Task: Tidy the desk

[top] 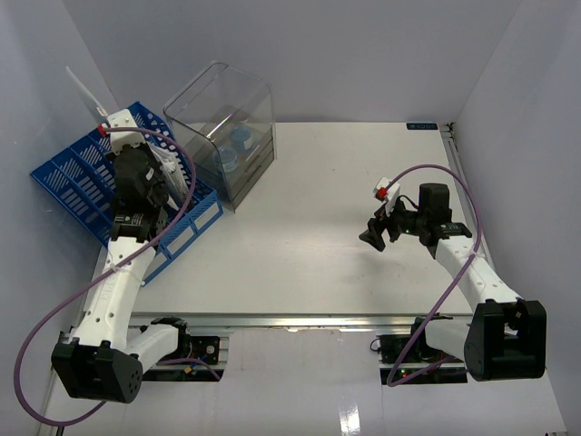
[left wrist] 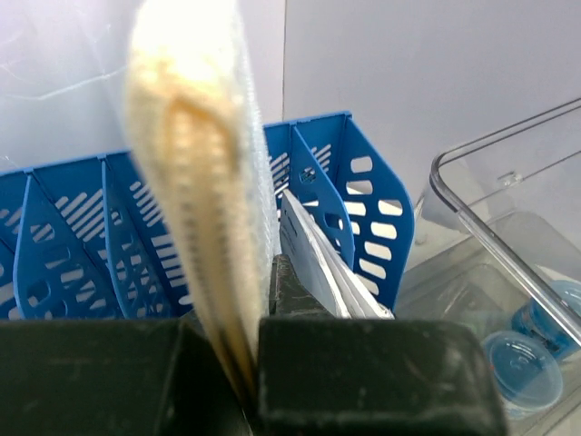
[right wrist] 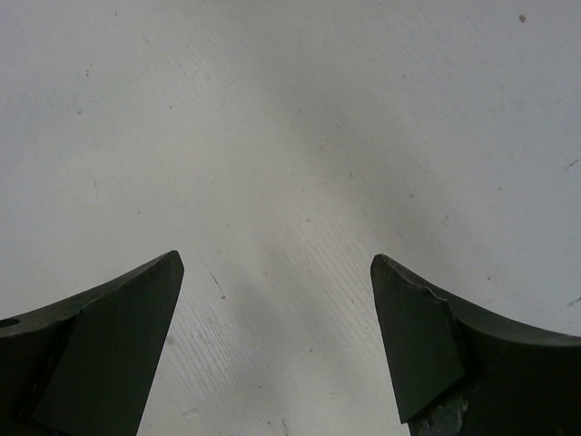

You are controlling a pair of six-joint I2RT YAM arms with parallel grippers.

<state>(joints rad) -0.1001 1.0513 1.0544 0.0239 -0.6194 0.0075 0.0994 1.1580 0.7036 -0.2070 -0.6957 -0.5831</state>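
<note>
White desk [top: 309,218] fills the middle of the top view, with its metal rail [top: 300,320] running along the near edge. At the far left corner sits a blue rack [top: 68,177], set at an angle. Just beside it to the right stands a clear bin [top: 222,118] with small blue lidded cups [left wrist: 520,371] inside. The left gripper [left wrist: 250,363] is above the rack, clenched on a thin cream flat item [left wrist: 195,182] that sticks up out of the fingers. The wrist view sees this item edge-on and blurred, so I cannot tell what it is. Behind it stand the rack's slotted dividers, and pale papers [left wrist: 318,263] lean in one slot near the rack's right end. The bin's rim shows at the right of that view, close to the rack but apart from it. The right gripper [right wrist: 277,336] hangs over the right part of the desk, well apart from rack and bin. Its jaws are spread wide and hold nothing. Its wrist view shows only the two dark fingertips [right wrist: 118,336] and the scuffed white surface below them.
</note>
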